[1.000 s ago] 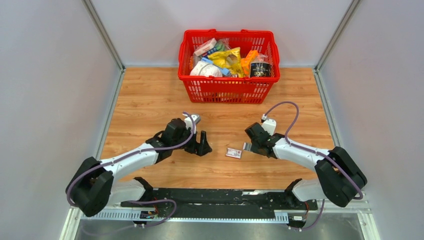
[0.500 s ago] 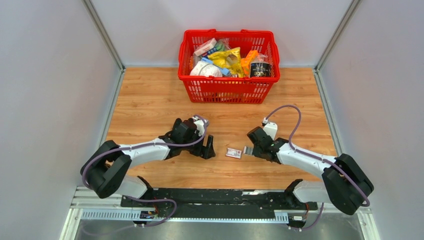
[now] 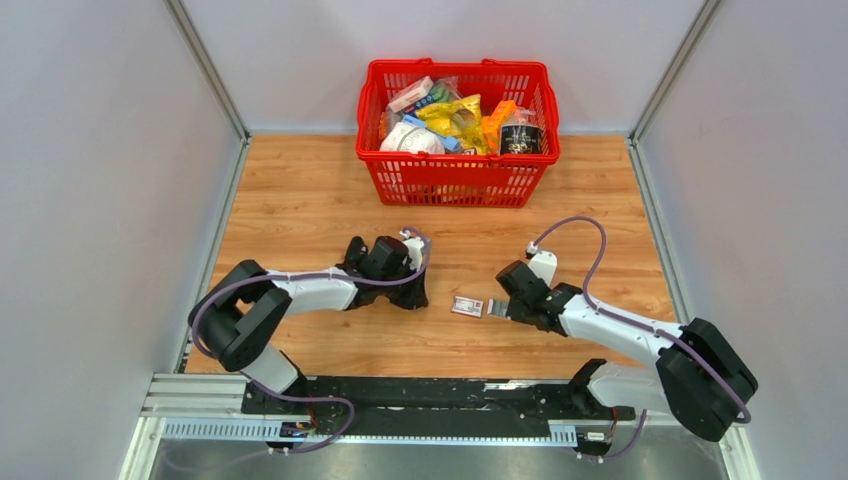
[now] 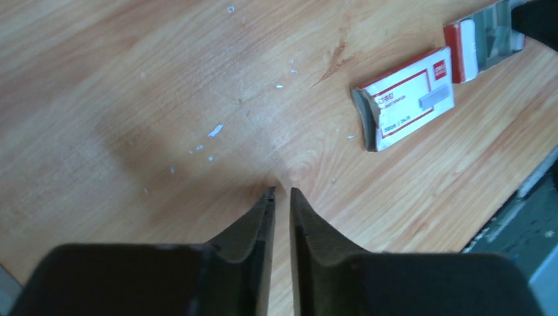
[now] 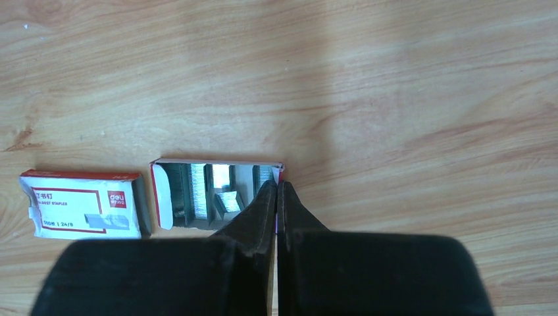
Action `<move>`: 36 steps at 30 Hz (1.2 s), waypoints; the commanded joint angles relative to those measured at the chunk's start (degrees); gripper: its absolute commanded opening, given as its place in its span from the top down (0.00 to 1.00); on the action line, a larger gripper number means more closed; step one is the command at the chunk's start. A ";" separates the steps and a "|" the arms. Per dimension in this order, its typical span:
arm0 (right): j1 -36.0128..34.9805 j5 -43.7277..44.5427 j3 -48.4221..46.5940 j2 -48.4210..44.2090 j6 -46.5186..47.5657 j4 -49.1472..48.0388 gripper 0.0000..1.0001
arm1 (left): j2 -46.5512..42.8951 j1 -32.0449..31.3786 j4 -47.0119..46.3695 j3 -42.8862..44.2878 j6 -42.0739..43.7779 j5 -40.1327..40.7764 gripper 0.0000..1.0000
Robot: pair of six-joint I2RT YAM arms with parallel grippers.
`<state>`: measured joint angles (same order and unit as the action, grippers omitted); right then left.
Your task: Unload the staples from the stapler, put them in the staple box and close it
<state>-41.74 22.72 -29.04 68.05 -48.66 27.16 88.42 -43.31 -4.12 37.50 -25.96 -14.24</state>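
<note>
No stapler shows in any view. Silvery staples [image 5: 197,187] lie in strips inside an open red-and-white cardboard tray [image 5: 160,194]. My right gripper [image 5: 278,183] is shut on the tray's right-hand wall. The box's sleeve [image 5: 82,204] lies just left of the tray. My left gripper [image 4: 279,189] has its tips down on the wood left of the sleeve [image 4: 405,99], its jaws drawn to a narrow slit with nothing seen between them. Tiny silvery bits [image 4: 216,130] are scattered on the wood ahead of it. From above, the left gripper [image 3: 415,297] and right gripper [image 3: 497,305] flank the sleeve [image 3: 467,306].
A red shopping basket [image 3: 457,183] full of packets stands at the back middle of the wooden table. Grey walls close in the table on the left, right and back. The arms' black base rail [image 3: 430,395] runs along the near edge.
My left arm has swung right and lowered towards the box, and its jaws have gone from wide apart to a narrow slit. The right gripper has stayed shut on the tray, shifting slightly.
</note>
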 commanded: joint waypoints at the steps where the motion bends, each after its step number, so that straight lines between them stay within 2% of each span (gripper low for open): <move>1: -1.33 -1.27 0.30 0.15 -1.87 0.62 1.00 | 2.80 -0.46 -1.77 2.84 0.91 -1.32 0.85; 3: -1.68 -1.19 0.21 0.33 -2.05 0.53 1.00 | 3.95 -0.63 -1.94 3.55 1.17 -1.75 1.00; 14: -2.47 -1.54 0.03 0.15 -2.05 0.62 1.00 | 8.87 -2.57 -2.30 6.36 1.43 -2.72 1.00; 36: -4.14 -0.84 -0.05 1.29 -3.46 -0.61 1.00 | 11.86 -5.56 -3.09 6.72 -0.06 -2.81 1.00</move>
<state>-45.36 22.15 -29.04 68.27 -50.59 26.92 98.48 -47.64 -9.82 44.36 -25.91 -17.50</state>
